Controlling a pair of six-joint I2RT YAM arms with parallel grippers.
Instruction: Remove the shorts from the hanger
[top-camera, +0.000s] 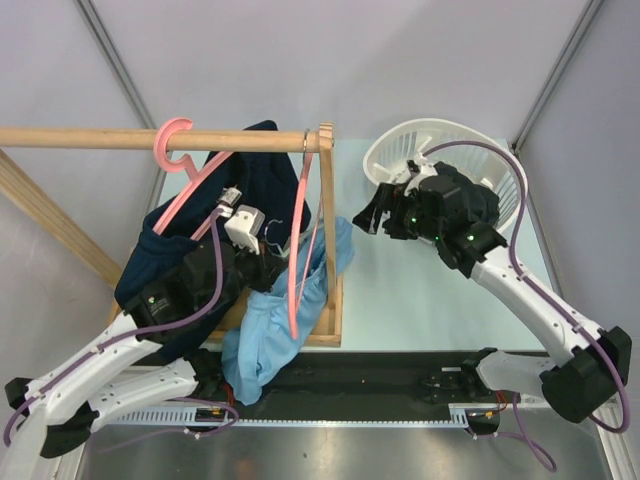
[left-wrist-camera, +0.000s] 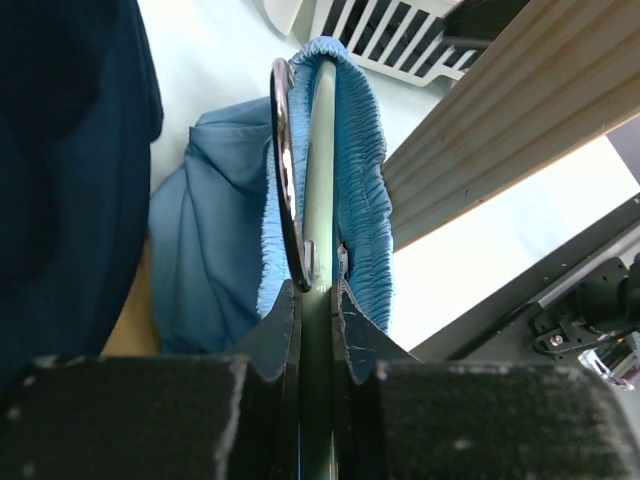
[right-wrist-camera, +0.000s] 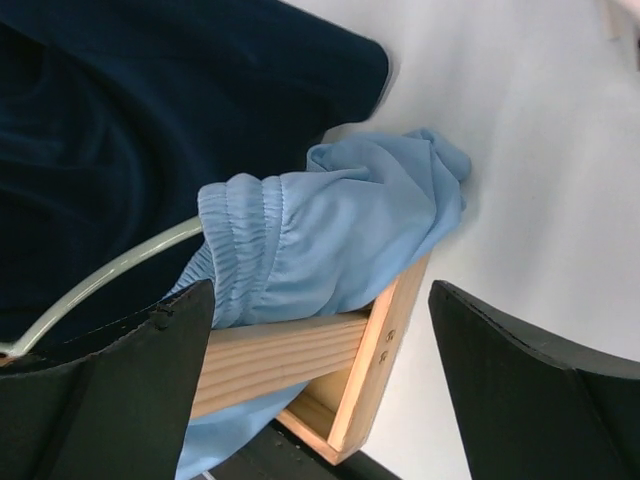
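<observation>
Light blue shorts (top-camera: 265, 340) hang bunched on a hanger (top-camera: 295, 260) held clear of the wooden rod (top-camera: 80, 137). My left gripper (top-camera: 283, 262) is shut on that hanger's bar. In the left wrist view, the jaws (left-wrist-camera: 318, 295) clamp the pale bar (left-wrist-camera: 320, 150), with the blue waistband (left-wrist-camera: 360, 160) gathered around it. Navy shorts (top-camera: 260, 180) hang on a pink hanger (top-camera: 185, 190) to the left. My right gripper (top-camera: 366, 215) stands open to the right of the blue shorts (right-wrist-camera: 330, 230). Nothing lies between its fingers (right-wrist-camera: 130, 380), which frame the wooden rack corner.
The wooden rack frame (top-camera: 327, 250) stands upright between the two arms, its base corner (right-wrist-camera: 360, 400) below and to the left of the right gripper. A white slatted basket (top-camera: 470, 150) sits at the back right. Navy fabric (left-wrist-camera: 70, 150) fills the left of the left wrist view.
</observation>
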